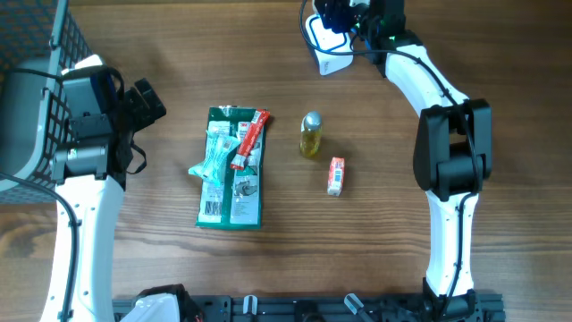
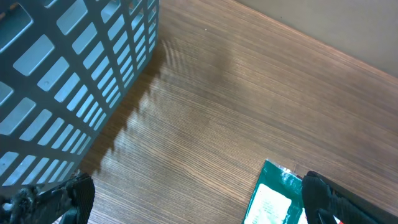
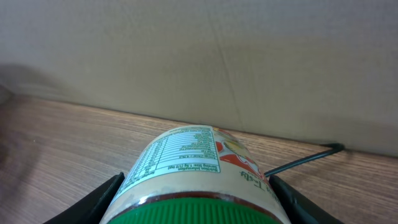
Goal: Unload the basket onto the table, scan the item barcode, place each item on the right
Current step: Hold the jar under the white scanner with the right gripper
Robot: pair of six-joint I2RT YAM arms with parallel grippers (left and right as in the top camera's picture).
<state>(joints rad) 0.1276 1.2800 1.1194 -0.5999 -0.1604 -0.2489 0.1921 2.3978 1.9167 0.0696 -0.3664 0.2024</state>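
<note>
My right gripper [image 3: 196,198] grips a jar [image 3: 186,158] on both sides, low over the table [image 3: 56,143] at its far edge. The green lid is nearest to my wrist and the long axis points away, toward the wall. My left gripper [image 1: 154,100] is wide open and empty.

The jar [image 3: 193,162] is cropped at 6 o'clock; its label print, apparently a nutrition table, is unreadable. The packet [image 2: 273,199] is cropped at 6 o'clock.

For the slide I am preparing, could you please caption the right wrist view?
Right end effector grips a green-lidded jar, nutrition label facing the camera, wooden table beyond.
</note>
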